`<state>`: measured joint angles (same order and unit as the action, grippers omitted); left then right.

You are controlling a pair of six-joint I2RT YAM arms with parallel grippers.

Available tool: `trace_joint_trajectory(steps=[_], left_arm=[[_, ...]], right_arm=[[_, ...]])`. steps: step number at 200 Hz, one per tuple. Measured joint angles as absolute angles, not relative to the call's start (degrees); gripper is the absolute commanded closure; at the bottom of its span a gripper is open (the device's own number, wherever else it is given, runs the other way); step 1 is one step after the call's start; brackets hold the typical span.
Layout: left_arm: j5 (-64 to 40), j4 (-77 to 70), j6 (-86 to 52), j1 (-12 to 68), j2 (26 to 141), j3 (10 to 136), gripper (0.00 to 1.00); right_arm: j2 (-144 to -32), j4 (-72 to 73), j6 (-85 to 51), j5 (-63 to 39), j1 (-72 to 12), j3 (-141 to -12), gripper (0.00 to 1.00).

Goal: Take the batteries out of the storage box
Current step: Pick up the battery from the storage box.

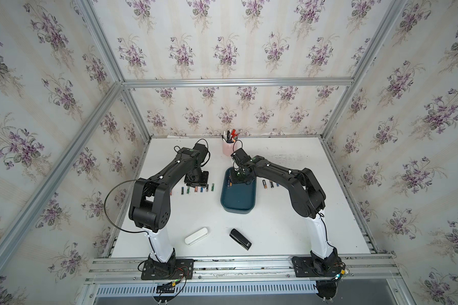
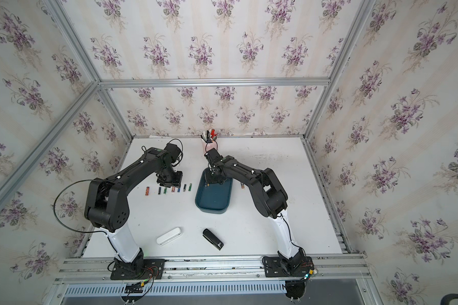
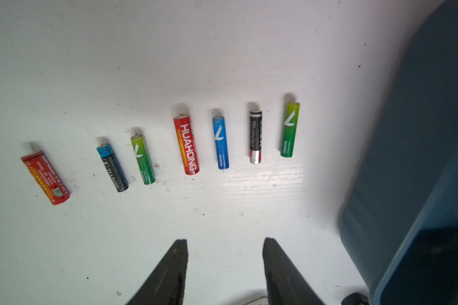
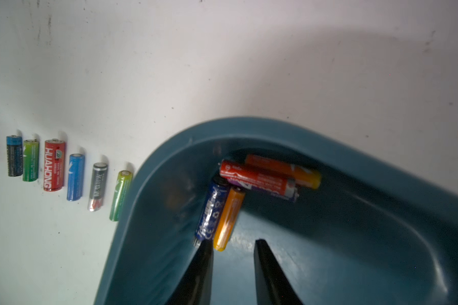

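The teal storage box (image 1: 238,202) lies mid-table in both top views. In its far corner, the right wrist view shows several batteries (image 4: 257,177) in a heap: red, orange-yellow, dark blue (image 4: 212,211) and orange (image 4: 228,219). My right gripper (image 4: 233,240) is inside the box, open by a narrow gap with nothing gripped. One fingertip is close to the ends of the blue and orange cells. Left of the box, several batteries (image 3: 187,145) lie in a row on the table. My left gripper (image 3: 225,239) hangs open and empty just behind that row. More batteries (image 1: 270,184) lie right of the box.
A pink pen cup (image 1: 228,148) stands at the back, just behind the right wrist. A white case (image 1: 196,236) and a black stapler (image 1: 240,239) lie near the front edge. The box's outer wall (image 3: 421,158) is close beside my left gripper.
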<state>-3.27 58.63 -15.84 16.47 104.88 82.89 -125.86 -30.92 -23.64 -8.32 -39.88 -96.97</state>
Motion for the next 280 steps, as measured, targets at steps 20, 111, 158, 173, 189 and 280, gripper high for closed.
trace_joint_trajectory(steps=[20,111,158,173,189,280], left_arm=[[-3.27,58.57,-15.81,16.47,104.88,82.5,0.49],[-3.27,58.5,-15.51,16.47,104.88,82.26,0.49],[-3.27,58.52,-15.4,16.47,104.88,82.26,0.49],[-3.27,58.52,-15.4,16.47,104.88,82.26,0.49],[-3.27,58.52,-15.4,16.47,104.88,82.26,0.48],[-3.25,58.54,-15.38,16.47,104.88,82.5,0.48]], right_arm=[[-126.61,-30.96,-23.83,-8.16,-39.94,-97.6,0.68],[-129.45,-31.86,-22.46,-5.13,-40.56,-99.96,0.68],[-130.58,-34.52,-21.06,-0.6,-41.78,-102.32,0.68],[-130.78,-35.03,-20.91,0.47,-42.11,-102.74,0.68],[-131.02,-35.66,-20.82,0.78,-42.33,-103.33,0.68],[-131.76,-37.58,-20.95,5.41,-44.25,-104.99,0.68]])
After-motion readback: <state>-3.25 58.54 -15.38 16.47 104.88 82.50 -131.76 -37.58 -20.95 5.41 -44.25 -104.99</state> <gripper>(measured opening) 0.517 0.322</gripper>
